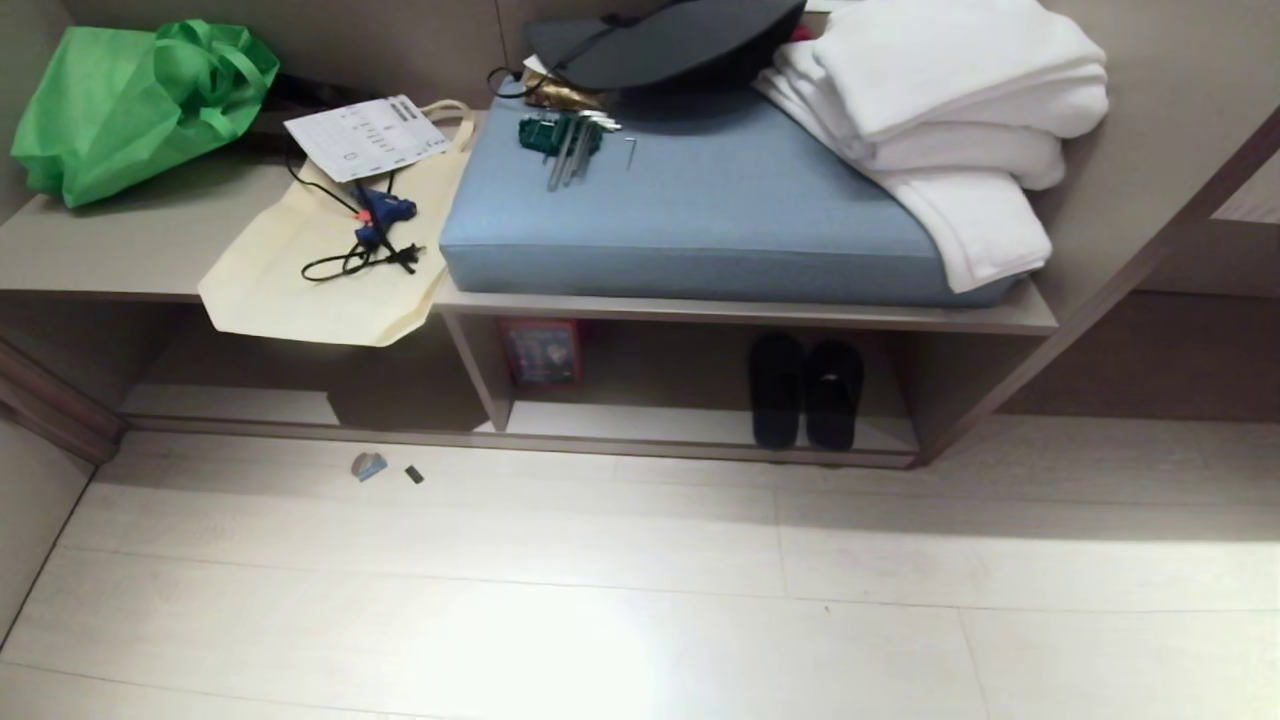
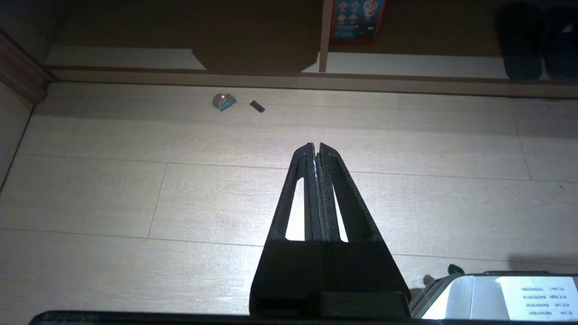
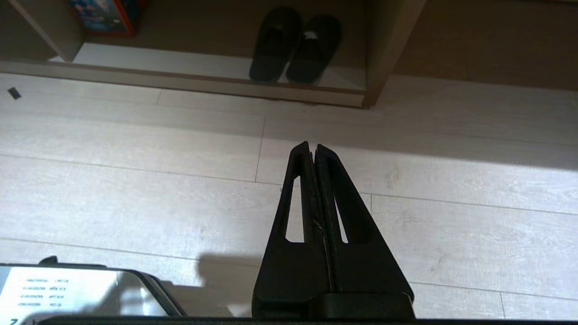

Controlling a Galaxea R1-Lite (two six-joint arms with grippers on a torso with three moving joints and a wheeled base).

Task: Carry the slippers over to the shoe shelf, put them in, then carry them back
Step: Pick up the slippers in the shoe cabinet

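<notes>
The two dark slippers (image 1: pixel 805 390) lie side by side, toes inward, in the right compartment of the shoe shelf (image 1: pixel 700 445), on its pale base board. They also show in the right wrist view as slippers (image 3: pixel 293 45) and at the edge of the left wrist view as slippers (image 2: pixel 537 40). My left gripper (image 2: pixel 315 145) is shut and empty above the pale floor, well short of the shelf. My right gripper (image 3: pixel 312 145) is shut and empty too, pointing at the floor in front of the slippers. Neither arm appears in the head view.
On the bench top above the cubby lie a blue cushion (image 1: pixel 690 210), folded white towels (image 1: pixel 950 110), a green bag (image 1: pixel 130 100), a cream tote (image 1: pixel 330 250) and a blue glue gun (image 1: pixel 385 210). A red-edged box (image 1: pixel 540 350) stands by the divider. Small scraps (image 1: pixel 368 465) lie on the floor.
</notes>
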